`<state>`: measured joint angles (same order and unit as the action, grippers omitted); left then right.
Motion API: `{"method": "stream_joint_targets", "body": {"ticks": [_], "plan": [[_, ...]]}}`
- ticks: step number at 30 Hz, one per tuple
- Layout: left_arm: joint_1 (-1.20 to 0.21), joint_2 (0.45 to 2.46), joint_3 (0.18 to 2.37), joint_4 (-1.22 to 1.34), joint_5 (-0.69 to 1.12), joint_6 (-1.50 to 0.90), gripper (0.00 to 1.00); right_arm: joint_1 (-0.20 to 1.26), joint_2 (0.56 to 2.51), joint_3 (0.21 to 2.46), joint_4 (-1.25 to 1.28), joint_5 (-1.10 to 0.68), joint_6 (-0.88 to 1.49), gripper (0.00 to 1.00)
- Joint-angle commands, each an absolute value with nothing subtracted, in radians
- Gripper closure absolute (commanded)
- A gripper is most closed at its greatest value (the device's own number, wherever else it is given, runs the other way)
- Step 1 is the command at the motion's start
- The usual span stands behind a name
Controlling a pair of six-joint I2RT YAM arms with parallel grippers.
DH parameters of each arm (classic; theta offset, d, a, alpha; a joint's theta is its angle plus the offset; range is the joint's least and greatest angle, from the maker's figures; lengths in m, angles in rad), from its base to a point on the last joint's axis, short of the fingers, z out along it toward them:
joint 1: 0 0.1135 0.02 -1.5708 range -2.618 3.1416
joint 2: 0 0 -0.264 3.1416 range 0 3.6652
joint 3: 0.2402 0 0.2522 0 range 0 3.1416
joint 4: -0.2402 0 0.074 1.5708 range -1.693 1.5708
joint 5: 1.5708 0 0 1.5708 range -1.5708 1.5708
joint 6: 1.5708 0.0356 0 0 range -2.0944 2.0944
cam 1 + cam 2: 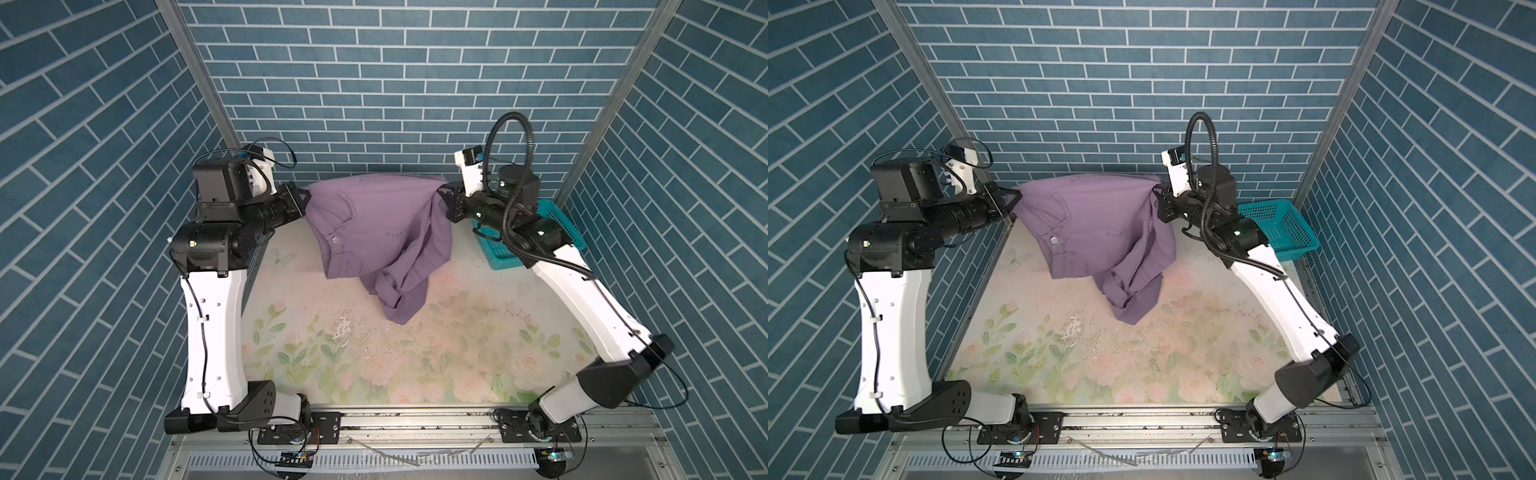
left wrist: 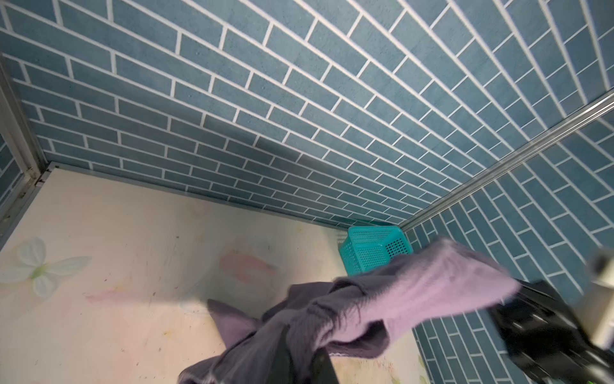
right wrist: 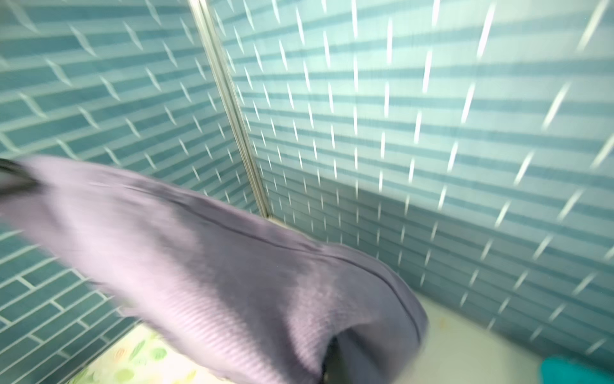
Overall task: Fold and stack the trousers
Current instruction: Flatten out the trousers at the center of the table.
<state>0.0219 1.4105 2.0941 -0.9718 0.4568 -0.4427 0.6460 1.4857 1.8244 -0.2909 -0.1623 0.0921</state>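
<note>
The mauve trousers (image 1: 374, 216) (image 1: 1096, 224) hang in the air over the back of the floral table, stretched between both grippers. Their waistband with a button faces up on the left, and the legs droop in a bunch down to the table. My left gripper (image 1: 302, 198) (image 1: 1013, 198) is shut on the left end of the cloth. My right gripper (image 1: 446, 195) (image 1: 1158, 193) is shut on the right end. In the left wrist view the trousers (image 2: 365, 316) wrap over the gripper (image 2: 304, 365). In the blurred right wrist view the trousers (image 3: 232, 282) cover the jaws.
A teal perforated basket (image 1: 519, 245) (image 1: 1283, 228) (image 2: 372, 249) stands upright in the back right corner, behind the right arm. Blue brick-patterned walls close in the table on three sides. The floral table (image 1: 415, 353) has a worn patch near its middle.
</note>
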Motion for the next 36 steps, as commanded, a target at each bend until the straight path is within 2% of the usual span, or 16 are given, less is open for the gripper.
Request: {"method": "stream_joint_targets", "body": {"ticks": [1, 5, 9, 12, 13, 16, 20, 23, 30, 36], "plan": [[0.034, 1.381, 2.074, -0.872, 0.439, -0.448, 1.0, 0.727, 1.47, 1.816, -0.28, -0.031, -0.035, 1.0], [0.036, 1.373, 2.029, -0.896, 0.388, -0.426, 1.0, 0.785, 1.608, 1.798, -0.327, -0.081, 0.032, 1.0], [0.047, 1.34, 1.979, -0.938, 0.269, -0.401, 1.0, 0.791, 1.82, 1.771, -0.389, -0.282, 0.206, 1.0], [0.095, 1.302, 1.917, -0.915, 0.263, -0.412, 1.0, 0.793, 1.951, 1.721, -0.405, -0.379, 0.305, 1.0], [0.108, 1.295, 1.907, -0.913, 0.259, -0.411, 1.0, 0.793, 1.972, 1.69, -0.395, -0.406, 0.331, 0.95], [0.129, 1.291, 1.896, -0.927, 0.236, -0.397, 1.0, 0.792, 1.936, 1.56, -0.333, -0.429, 0.357, 0.71], [0.133, 1.268, 1.81, -0.896, 0.24, -0.401, 1.0, 0.769, 1.794, 1.441, -0.345, -0.289, 0.283, 0.55], [0.138, 1.241, 1.721, -0.843, 0.243, -0.423, 1.0, 0.701, 1.725, 1.399, -0.42, -0.233, 0.252, 0.51], [0.145, 1.26, 1.714, -0.873, 0.256, -0.413, 1.0, 0.578, 1.658, 1.294, -0.557, -0.115, 0.219, 0.48], [0.147, 1.27, 1.716, -0.898, 0.255, -0.405, 1.0, 0.577, 1.718, 1.252, -0.537, -0.165, 0.218, 0.33]]}}
